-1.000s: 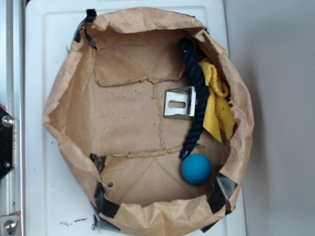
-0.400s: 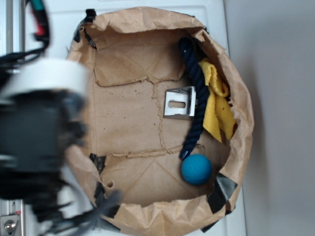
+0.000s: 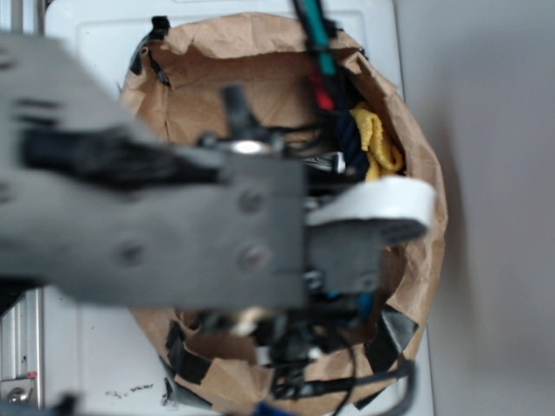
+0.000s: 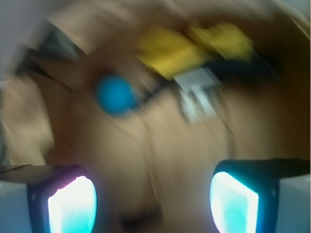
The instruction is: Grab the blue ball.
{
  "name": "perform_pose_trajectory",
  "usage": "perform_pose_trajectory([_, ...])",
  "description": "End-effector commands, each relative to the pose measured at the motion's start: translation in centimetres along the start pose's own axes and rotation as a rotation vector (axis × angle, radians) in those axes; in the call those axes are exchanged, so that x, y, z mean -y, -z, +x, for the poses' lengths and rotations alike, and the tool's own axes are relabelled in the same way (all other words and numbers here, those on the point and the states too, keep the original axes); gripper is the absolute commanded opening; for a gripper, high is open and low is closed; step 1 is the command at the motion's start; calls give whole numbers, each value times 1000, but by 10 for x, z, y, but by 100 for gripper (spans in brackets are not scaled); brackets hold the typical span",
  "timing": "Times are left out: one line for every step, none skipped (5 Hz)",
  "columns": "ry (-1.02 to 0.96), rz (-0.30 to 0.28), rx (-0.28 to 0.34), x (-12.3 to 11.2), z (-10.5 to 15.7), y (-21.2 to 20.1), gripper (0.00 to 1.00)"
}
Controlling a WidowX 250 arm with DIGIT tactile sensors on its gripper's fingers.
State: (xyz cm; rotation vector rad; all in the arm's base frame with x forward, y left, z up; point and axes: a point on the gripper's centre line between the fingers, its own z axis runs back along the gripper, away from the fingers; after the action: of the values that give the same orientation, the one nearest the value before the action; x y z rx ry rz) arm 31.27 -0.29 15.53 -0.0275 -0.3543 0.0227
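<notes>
**Pincer spread wide above the bag, ball ahead and to the left**

Pincer (image 4: 153, 201) jaws stand well apart in my wrist view, one lit pad (image 4: 72, 204) at each lower corner, nothing between them. That picture is badly smeared, so I can only read shapes. The blue ball (image 4: 115, 94) sits beyond the pincer, up and left of its midline, nearer the left pad's side, clear of both pads. Right of the ball I make out the metal bracket (image 4: 198, 90), and past both a yellow cloth (image 4: 194, 46) with a dark strip that I take for the rope.

From the exterior view the arm (image 3: 173, 225) covers most of the paper bag (image 3: 425, 173); the ball itself is hidden under it. Only a bit of yellow cloth, the bag's rim and the white desk (image 3: 95, 347) show around the blurred arm.
</notes>
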Motion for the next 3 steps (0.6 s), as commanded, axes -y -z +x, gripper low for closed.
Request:
perform_pose_trajectory([322,-61,94,31,41,52,100])
perform_pose_trajectory([467,-104,110,52,33,67,100])
perform_pose_trajectory([543,-160,109,57,12,44,100])
